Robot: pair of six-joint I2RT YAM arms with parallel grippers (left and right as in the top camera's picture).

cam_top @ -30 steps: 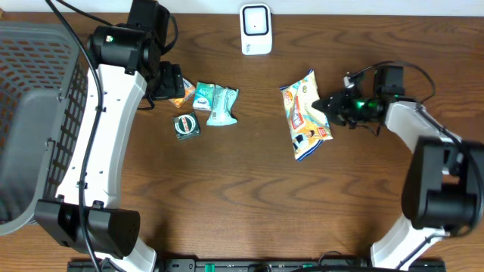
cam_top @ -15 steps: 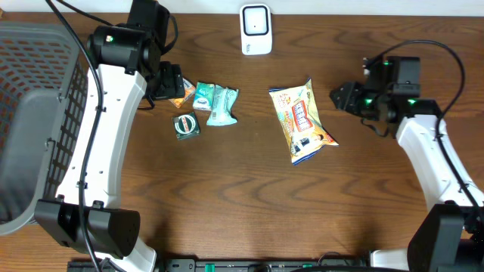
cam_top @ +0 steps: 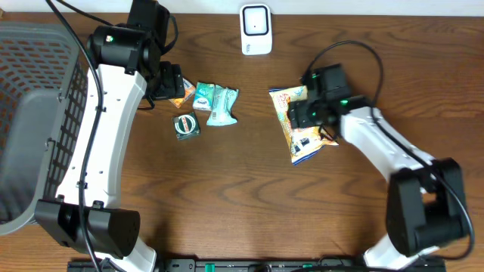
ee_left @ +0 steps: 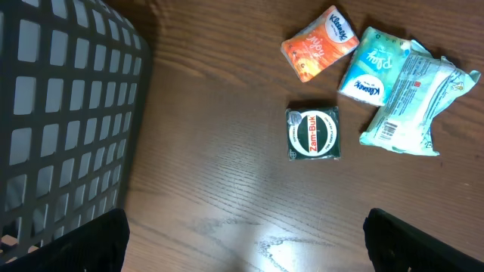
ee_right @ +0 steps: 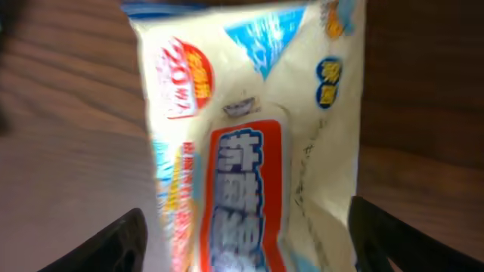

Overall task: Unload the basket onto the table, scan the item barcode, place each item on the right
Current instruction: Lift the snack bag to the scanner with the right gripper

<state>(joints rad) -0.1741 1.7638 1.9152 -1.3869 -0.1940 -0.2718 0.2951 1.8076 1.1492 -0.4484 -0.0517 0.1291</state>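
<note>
The snack bag (cam_top: 302, 125) is cream, printed red and blue. The tissue pack (ee_left: 319, 44) is orange, 2 soft packets (ee_left: 370, 64) teal, the tin (ee_left: 312, 133) dark green, the table (ee_left: 219, 181) brown.

One snack bag (cam_top: 302, 140), three small tissue packs (ee_left: 319, 44), one Zam-Buk box (ee_left: 312, 134), one white scanner (cam_top: 255, 29), one basket (cam_top: 45, 53), two arms (cam_top: 98, 143)

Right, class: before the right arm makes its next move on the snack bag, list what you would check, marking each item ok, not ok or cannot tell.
1. Right end effector open: ok.
2. It sits above the snack bag: ok.
3. Bag lies apart from other items: ok.
4. Barcode found on bag: cannot tell, the wrist view is blurred.
5. Nothing lies between bag and scanner: ok.
6. Left end effector open, away over the small packets: ok.
</note>
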